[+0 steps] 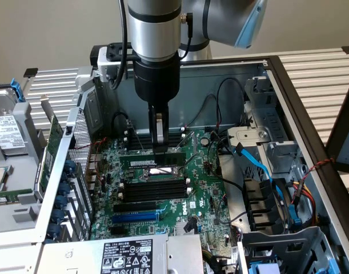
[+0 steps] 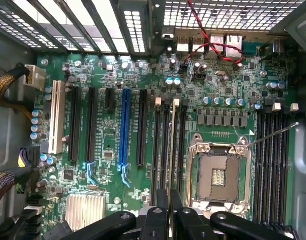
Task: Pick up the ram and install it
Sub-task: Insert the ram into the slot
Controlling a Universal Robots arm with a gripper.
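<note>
Currently the ram [image 1: 145,159] is clamped edge-up between the closed fingers of the gripper [image 1: 160,149], which grips it near mid-length. In the wrist view the ram [image 2: 172,150] runs lengthwise along the bank of black memory slots just beside the CPU socket [image 2: 219,172], with the gripper [image 2: 169,205] astride its upper edge. Whether its lower edge has entered a slot cannot be determined.

Recommended practice for this step:
- Hold the stick parallel to the slot and upright; a tilt would probably jam one end.
- Confirm that both white end latches are swung back.
- Apply pressure straight down and evenly, since a grip at mid-length can let the ends rock.

Containers, working outward in the exterior view:
- The memory slots [image 1: 150,191] at 6 o'clock from the ram are bare.
- The CPU socket carries no cooler, and its contact field is exposed.
- The motherboard [image 1: 203,188] lies flat on the floor of the open computer case [image 1: 288,97].
- At 3 o'clock the case also holds a blue data cable [image 1: 257,165] and loose black wiring.
- At 6 o'clock, nearest the camera, sits the labelled power supply [image 1: 125,257].
- At 9 o'clock an upright green card [image 1: 51,149] stands by the case wall.
- A hard drive [image 1: 5,131] lies outside the case, farther toward 9 o'clock.
</note>
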